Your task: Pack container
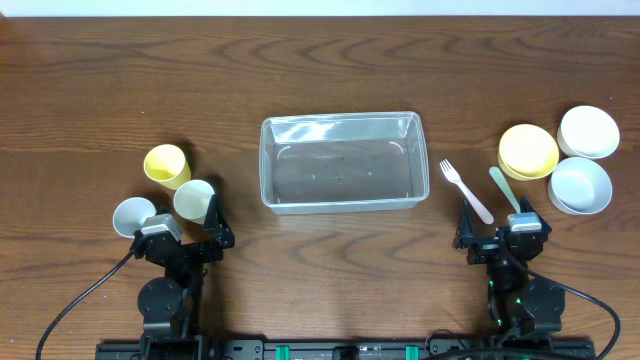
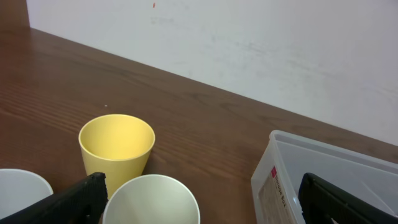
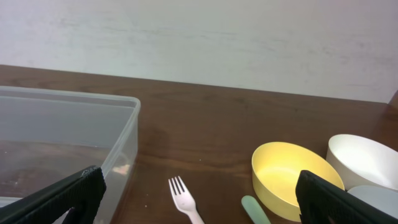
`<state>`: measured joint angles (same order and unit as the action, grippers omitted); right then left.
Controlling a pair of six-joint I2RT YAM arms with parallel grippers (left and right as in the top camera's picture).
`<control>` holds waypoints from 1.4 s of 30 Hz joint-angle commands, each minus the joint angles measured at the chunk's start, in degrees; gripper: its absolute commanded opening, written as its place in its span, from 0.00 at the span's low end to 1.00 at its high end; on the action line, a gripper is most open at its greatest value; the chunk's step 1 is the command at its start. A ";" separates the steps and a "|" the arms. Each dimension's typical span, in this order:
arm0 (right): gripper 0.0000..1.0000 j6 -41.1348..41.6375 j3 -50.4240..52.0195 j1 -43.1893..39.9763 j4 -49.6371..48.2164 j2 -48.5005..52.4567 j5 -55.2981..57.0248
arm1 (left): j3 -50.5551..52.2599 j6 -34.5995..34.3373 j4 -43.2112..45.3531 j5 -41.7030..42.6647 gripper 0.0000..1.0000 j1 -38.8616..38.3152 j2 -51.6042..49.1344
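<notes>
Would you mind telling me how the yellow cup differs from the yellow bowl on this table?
The yellow cup is narrow and tall, while the yellow bowl is wide and shallow. The yellow cup stands left of the container with two paler cups. The yellow bowl sits right of it beside two paler bowls. Both are yellow, upright, empty and outside the container.

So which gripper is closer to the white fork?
Right. The right gripper sits at the white fork's handle end, jaws open. The left gripper is on the far side of the clear container, beside the cups.
</notes>
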<state>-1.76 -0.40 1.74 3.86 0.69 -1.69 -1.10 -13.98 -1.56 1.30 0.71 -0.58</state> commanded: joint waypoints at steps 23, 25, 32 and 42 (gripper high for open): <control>0.99 3.48 -0.83 0.11 0.50 9.22 -0.87 | -2.73 -5.84 -4.79 -0.37 0.98 0.13 -2.60; 0.99 3.45 -2.71 0.11 1.40 9.60 -1.57 | -6.38 -5.79 -7.30 -0.39 0.98 0.13 -4.26; 0.99 3.43 -15.10 0.09 11.37 17.22 -1.81 | -23.65 -3.48 -18.64 -0.37 0.98 0.13 -18.16; 0.99 4.94 -42.05 0.09 36.87 42.71 -2.89 | -53.20 -3.45 -43.98 0.04 0.98 0.13 -43.69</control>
<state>1.54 -36.10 1.74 37.82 37.89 -3.51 -47.48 -18.15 -42.04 1.32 0.71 -38.92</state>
